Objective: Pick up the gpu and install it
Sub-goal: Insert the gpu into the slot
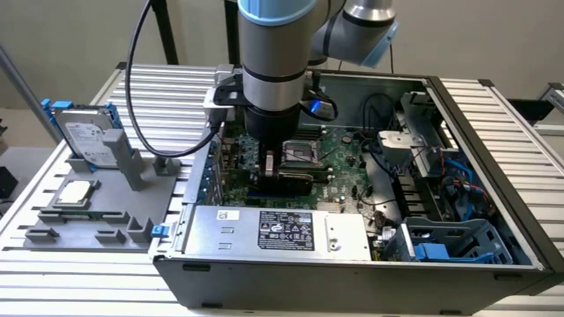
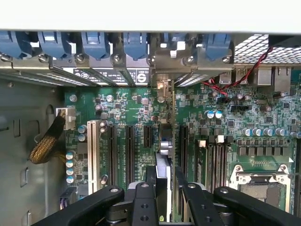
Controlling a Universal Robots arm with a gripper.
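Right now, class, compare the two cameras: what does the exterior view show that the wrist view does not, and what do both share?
Exterior view alone: the grey parts tray outside the case, on the exterior view's left, with the hard drive standing upright in it and the CPU chip lying flat, plus the power supply.

Both, but clearer in the wrist view: the row of expansion slots and the blue retention clips along the case's rear edge.

Both: the motherboard, and the tool shut on the gpu, held edge-on above the slots.
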